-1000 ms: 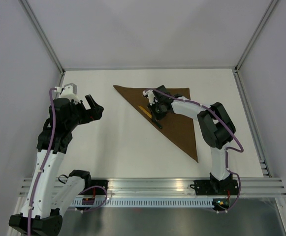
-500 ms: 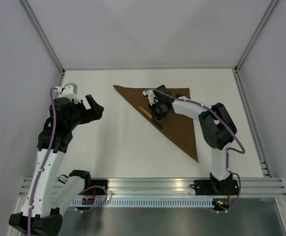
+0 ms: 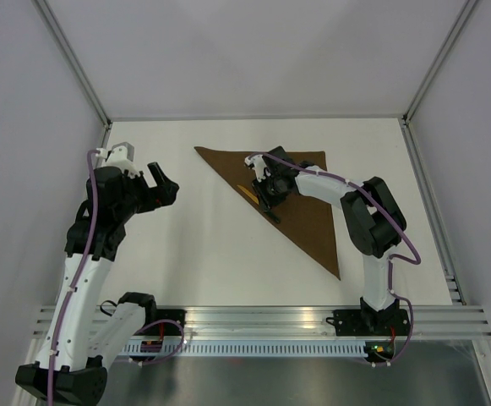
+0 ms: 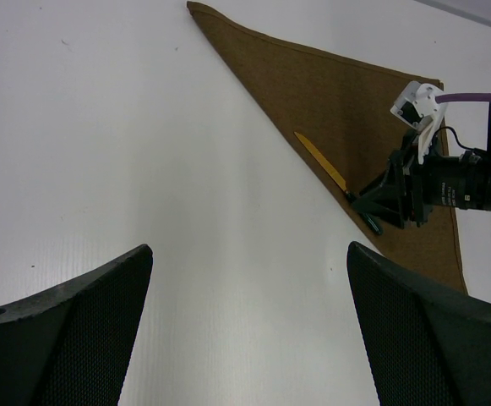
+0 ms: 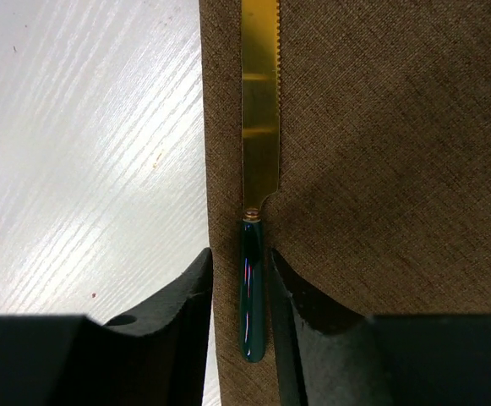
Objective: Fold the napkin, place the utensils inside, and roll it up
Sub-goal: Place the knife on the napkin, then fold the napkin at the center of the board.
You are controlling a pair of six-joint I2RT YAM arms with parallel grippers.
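Observation:
The dark-brown napkin (image 3: 306, 207) lies folded into a triangle at the table's back middle; it also shows in the left wrist view (image 4: 313, 101) and the right wrist view (image 5: 389, 127). The knife (image 3: 247, 191) lies on it along the left folded edge, with a gold blade (image 5: 260, 110) and a dark green handle (image 5: 252, 288). My right gripper (image 5: 241, 266) is low over the napkin. Its jaws straddle the handle, slightly apart, with a thin gap on the left side. My left gripper (image 3: 162, 184) is wide open and empty, above bare table left of the napkin (image 4: 249, 254).
The white table (image 3: 203, 245) is ringed by a metal frame, with posts at the back corners (image 3: 106, 123). The right arm (image 4: 448, 182) reaches across the napkin. A metal rail (image 3: 262, 317) runs along the near edge.
My right gripper has stayed nearly in place over the knife, opening its jaws slightly. The left arm has barely moved.

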